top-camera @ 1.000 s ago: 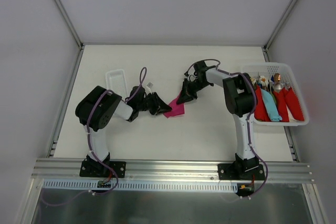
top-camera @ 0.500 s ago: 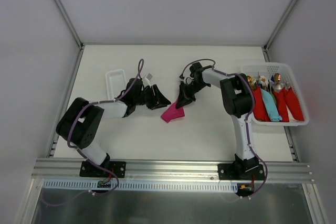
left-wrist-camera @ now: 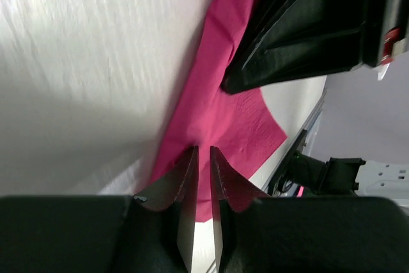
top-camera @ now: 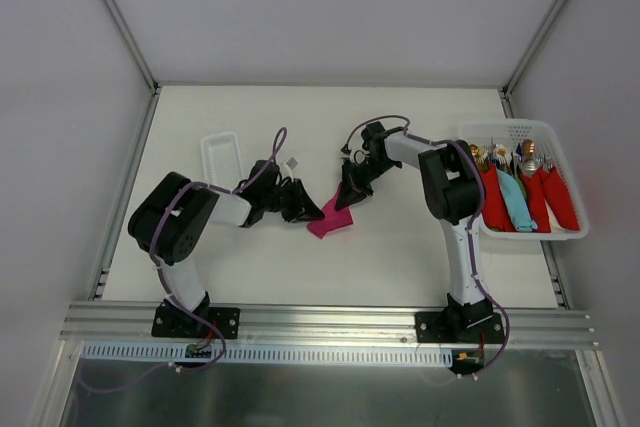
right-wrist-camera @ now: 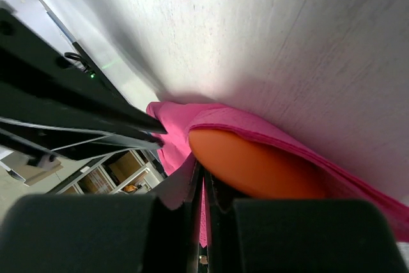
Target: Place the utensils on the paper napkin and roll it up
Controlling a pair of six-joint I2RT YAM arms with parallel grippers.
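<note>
The paper napkin [top-camera: 332, 219], folded over the orange spoon [right-wrist-camera: 255, 164] at the middle of the table [top-camera: 400, 257], is clamped in our right hand while the left hand [top-camera: 304, 207] closes on it, so uneven pulling could tear it.

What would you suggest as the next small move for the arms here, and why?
Probably turn the right gripper a little to carry its pinched fold of the paper napkin further over the orange spoon. The spoon's bowl is only partly wrapped, and the left gripper sits at the napkin's other side, where it could steady the sheet.
</note>
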